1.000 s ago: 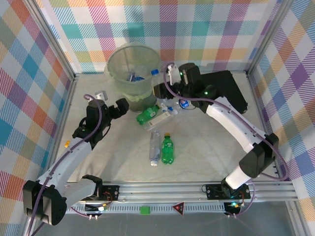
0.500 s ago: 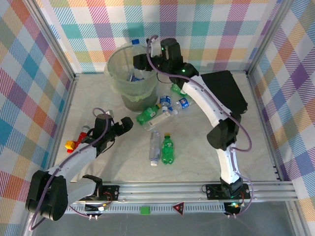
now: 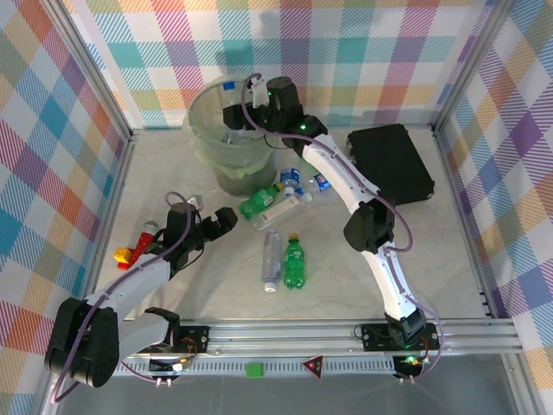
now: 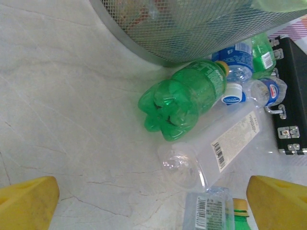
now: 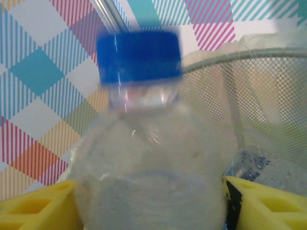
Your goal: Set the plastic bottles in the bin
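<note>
The round grey wire-mesh bin lined with a pale green bag [image 3: 206,143] sits directly under the right gripper [image 3: 235,111], with its open mouth below and just beyond the fingertips. In the right wrist view its mesh rim [image 5: 249,55] curves past behind the load. Between that gripper's yellow fingers [image 5: 33,206] stands a clear plastic bottle with a blue cap [image 5: 144,158]. Its long axis runs upright across the hand's pointing direction, cap up. The bottle's outline is smeared, and I cannot tell whether the jaws clamp it or have let it go. By the look of it, nothing more than a release is needed.

The left gripper [image 4: 153,203] is spread wide and empty, low over the table. Ahead of it and slightly to its right, a green plastic bottle [image 4: 184,98] lies on its side near the bin's foot, base toward the hand and cap away. This hand is much the nearer, so that bottle looks the likely next pick. The jaws would need turning to cross its slanted axis.
</note>
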